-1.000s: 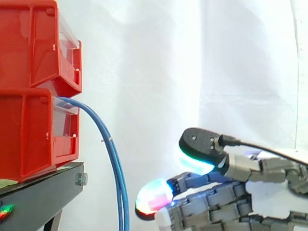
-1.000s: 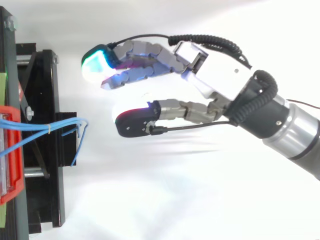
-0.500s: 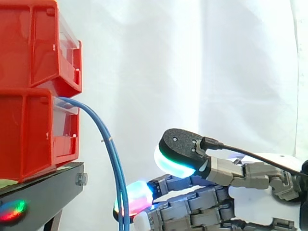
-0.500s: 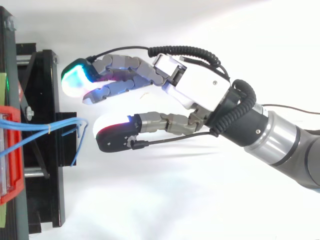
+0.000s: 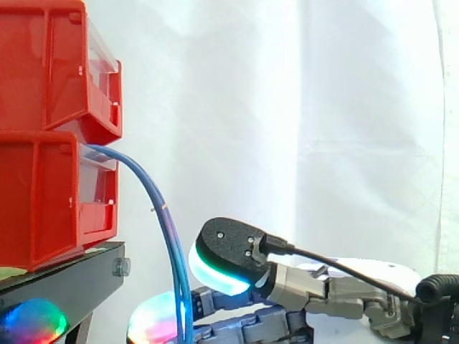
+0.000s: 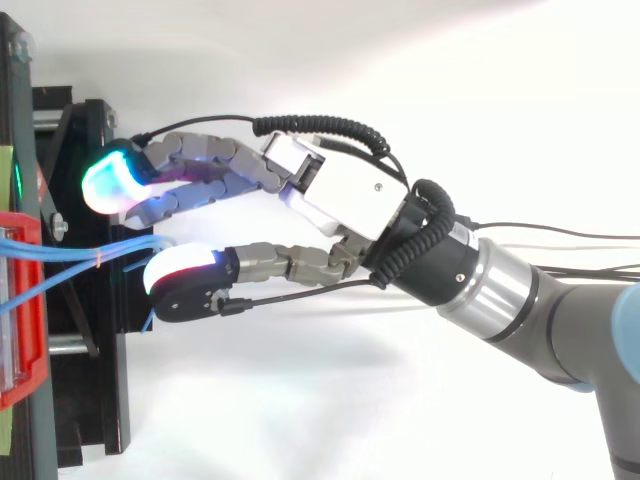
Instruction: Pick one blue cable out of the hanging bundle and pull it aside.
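We judge the blue cables (image 5: 166, 229) light, limp and slick, best pinched on their hanging stretch at lower left; the robot hand (image 6: 345, 200) straddles them, spread

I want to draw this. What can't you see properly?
- Side view: the blue cables run off the bottom edge, so their ends are unseen.
- Top view: the left edge cuts the red bin, hiding where the cables start.
- Either view: whether the hand touches a cable.
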